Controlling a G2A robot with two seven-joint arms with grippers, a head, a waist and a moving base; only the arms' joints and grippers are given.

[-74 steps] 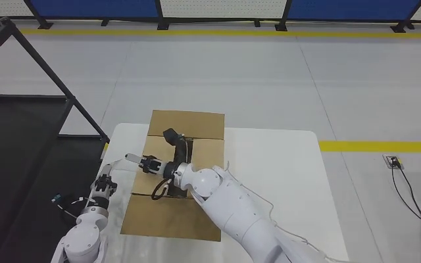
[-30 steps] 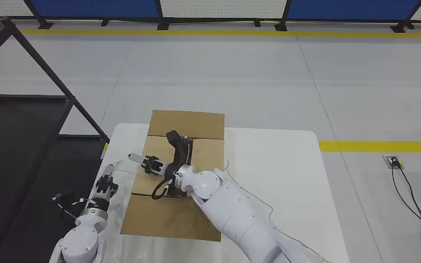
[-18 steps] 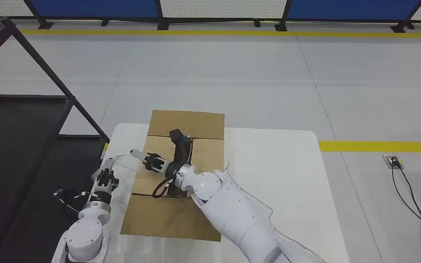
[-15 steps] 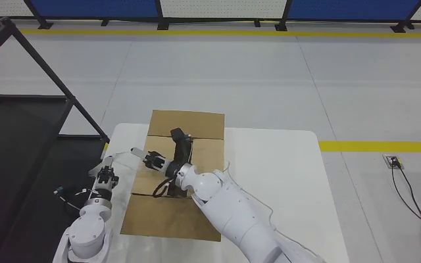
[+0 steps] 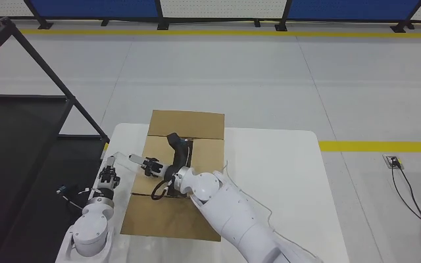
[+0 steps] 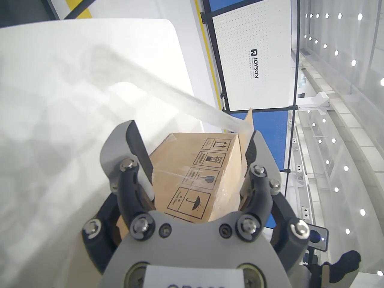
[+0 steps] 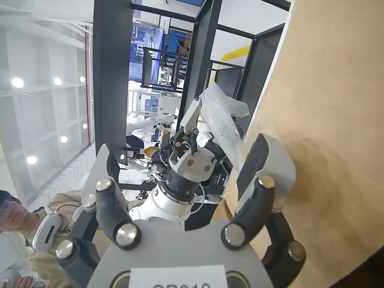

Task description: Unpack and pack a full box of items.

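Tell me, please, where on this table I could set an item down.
The far part of the table is bare from the cardboard box across to its right edge. The narrow strip on the box's other side is crowded: the left gripper, the right gripper and a clear plastic bag meet there.

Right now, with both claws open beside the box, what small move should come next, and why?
Probably centre the left claw on the clear plastic film and shut it. Its fingers stand apart, the film reaches only one fingertip, and the right claw, beside the cardboard box, is open too, so nothing seems to grip the film.
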